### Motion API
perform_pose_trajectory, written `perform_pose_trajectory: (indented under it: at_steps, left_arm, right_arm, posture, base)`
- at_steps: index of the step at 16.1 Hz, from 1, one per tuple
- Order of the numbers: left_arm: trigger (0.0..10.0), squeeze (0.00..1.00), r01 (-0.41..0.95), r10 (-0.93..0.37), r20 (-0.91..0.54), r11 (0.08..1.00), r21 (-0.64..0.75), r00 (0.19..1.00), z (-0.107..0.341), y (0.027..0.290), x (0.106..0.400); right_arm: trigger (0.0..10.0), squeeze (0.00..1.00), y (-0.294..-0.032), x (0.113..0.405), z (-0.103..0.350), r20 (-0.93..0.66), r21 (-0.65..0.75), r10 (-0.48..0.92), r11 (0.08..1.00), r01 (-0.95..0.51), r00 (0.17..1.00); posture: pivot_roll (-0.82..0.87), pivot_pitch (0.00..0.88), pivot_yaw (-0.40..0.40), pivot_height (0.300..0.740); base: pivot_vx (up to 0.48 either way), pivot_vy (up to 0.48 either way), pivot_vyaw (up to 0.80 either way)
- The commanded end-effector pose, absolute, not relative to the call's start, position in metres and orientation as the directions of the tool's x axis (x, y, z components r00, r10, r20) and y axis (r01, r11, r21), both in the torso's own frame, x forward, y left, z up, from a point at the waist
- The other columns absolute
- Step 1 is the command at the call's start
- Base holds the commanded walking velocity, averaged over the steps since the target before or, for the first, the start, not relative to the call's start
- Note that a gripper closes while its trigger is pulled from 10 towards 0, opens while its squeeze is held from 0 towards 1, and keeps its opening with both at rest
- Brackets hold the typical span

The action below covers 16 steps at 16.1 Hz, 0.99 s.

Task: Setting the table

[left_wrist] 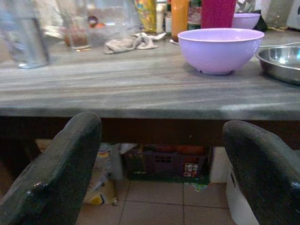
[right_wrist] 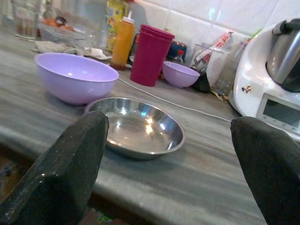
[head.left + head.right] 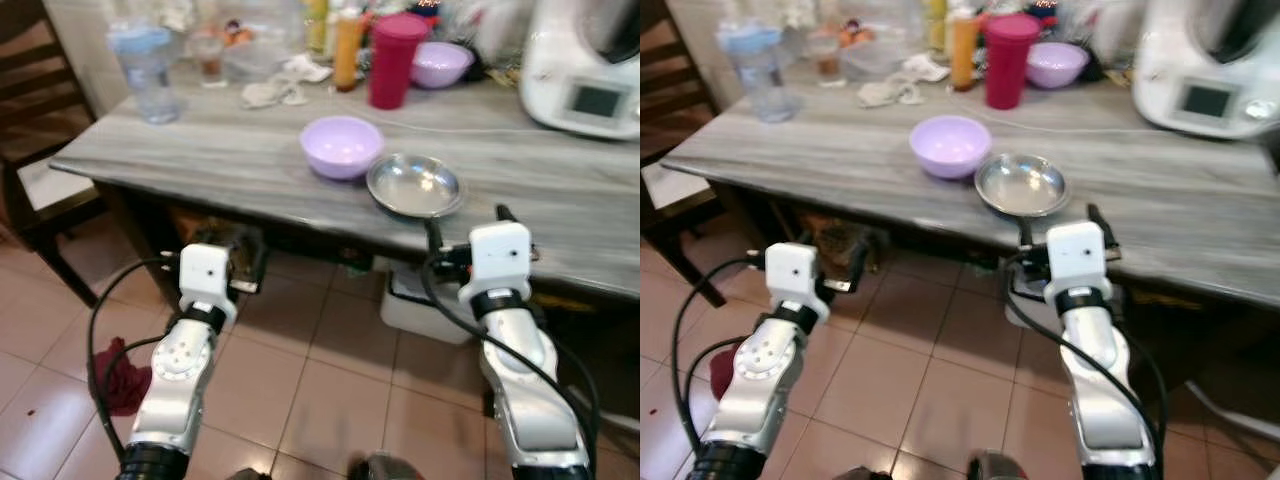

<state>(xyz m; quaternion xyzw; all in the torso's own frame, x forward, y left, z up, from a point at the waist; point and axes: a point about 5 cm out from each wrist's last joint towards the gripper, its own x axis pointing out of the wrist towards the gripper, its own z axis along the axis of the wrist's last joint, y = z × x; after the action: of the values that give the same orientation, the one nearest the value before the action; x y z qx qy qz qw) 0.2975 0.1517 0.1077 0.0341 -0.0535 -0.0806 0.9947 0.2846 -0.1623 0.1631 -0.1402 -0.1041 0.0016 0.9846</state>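
A steel dish (image 3: 414,185) is seen at the centre of the frame, close to the table (image 3: 200,155) edge and touching a lilac bowl (image 3: 341,146). The right gripper (image 2: 164,154) is held wide just before it; the left gripper (image 1: 159,154) is spread below the edge. A low reach could strike the edge, or the dish could be pushed into the bowl.
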Motion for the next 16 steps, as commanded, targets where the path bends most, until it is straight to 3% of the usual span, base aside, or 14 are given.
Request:
perform_pose_trajectory:
  at_steps: [1,7,13,16]
  left_arm:
    - [10.0,0.0,0.148,-0.155,0.097,0.986,0.08,0.983,0.1069,0.1526,0.2966]
    - [10.0,0.0,0.149,-0.156,0.095,0.986,0.077,0.983,0.1054,0.1505,0.296]
    - [10.0,0.0,0.174,-0.181,0.097,0.982,0.077,0.979,0.1041,0.1452,0.2952]
    - [10.0,0.0,0.213,-0.215,0.096,0.977,0.035,0.972,0.1043,0.1435,0.2949]
  right_arm:
    - [10.0,0.0,-0.1639,0.2856,0.1629,0.194,-0.272,0.029,0.962,0.026,0.98]
    - [10.0,0.0,-0.1645,0.2866,0.1616,0.185,-0.271,0.024,0.962,0.028,0.983]
    - [10.0,0.0,-0.1646,0.2863,0.1595,0.174,-0.265,0.019,0.964,0.028,0.985]
    - [10.0,0.0,-0.1659,0.2862,0.1592,0.173,-0.265,0.017,0.964,0.03,0.985]
  posture:
    - [-0.25,0.106,0.031,0.74]
    - [-0.25,0.107,0.027,0.74]
    - [-0.25,0.108,0.029,0.74]
    - [-0.25,0.108,0.029,0.74]
  base:
    - [-0.307,0.0,0.0]
    - [-0.31,0.0,0.0]
    - [-0.31,0.0,-0.34]
    - [0.0,0.0,0.0]
